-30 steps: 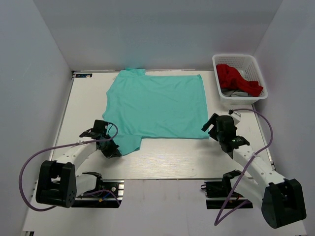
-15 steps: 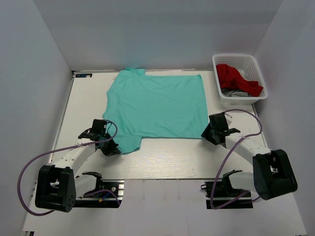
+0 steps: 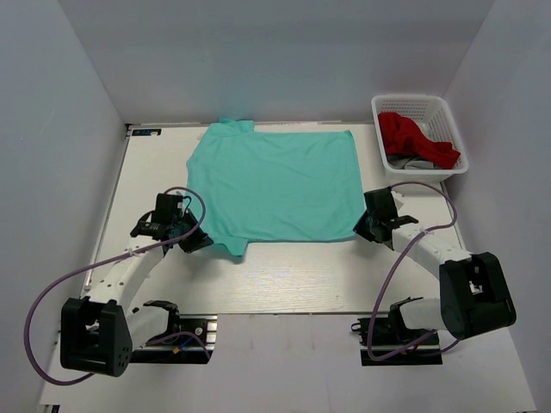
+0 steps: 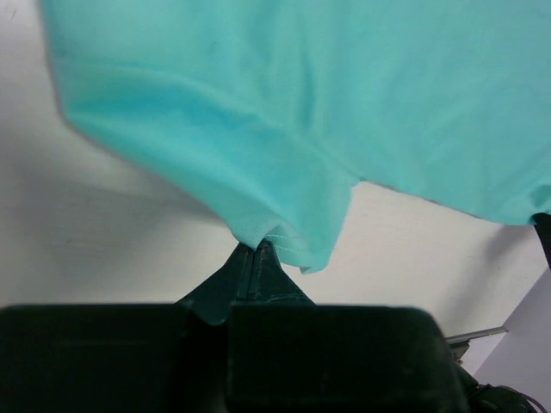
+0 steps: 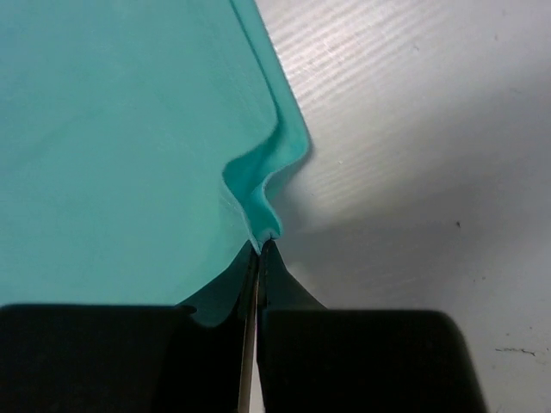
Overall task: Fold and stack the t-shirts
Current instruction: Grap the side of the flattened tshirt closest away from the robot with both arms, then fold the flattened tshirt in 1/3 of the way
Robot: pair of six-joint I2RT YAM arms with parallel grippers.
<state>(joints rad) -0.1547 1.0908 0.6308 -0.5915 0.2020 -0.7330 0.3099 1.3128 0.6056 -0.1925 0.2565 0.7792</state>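
Note:
A teal-green t-shirt (image 3: pixel 275 185) lies spread flat on the table. My left gripper (image 3: pixel 201 243) is shut on its near left corner. In the left wrist view the pinched hem (image 4: pixel 284 241) rises off the table from the gripper (image 4: pixel 256 251), and the teal cloth (image 4: pixel 301 103) hangs beyond it. My right gripper (image 3: pixel 362 231) is shut on the shirt's near right corner. The right wrist view shows a small fold of the teal hem (image 5: pixel 263 202) squeezed at the gripper (image 5: pixel 265 247). A red t-shirt (image 3: pixel 411 136) sits crumpled in the basket.
A white lattice basket (image 3: pixel 428 171) stands at the back right beside the table; it also holds a grey cloth (image 3: pixel 415 162). Grey walls close in the table on three sides. Purple cables loop from both arms near the front edge.
My right gripper slid in to the shirt's near right corner and shut on it. The left gripper, still shut, drew the near left corner up and away from the front edge.

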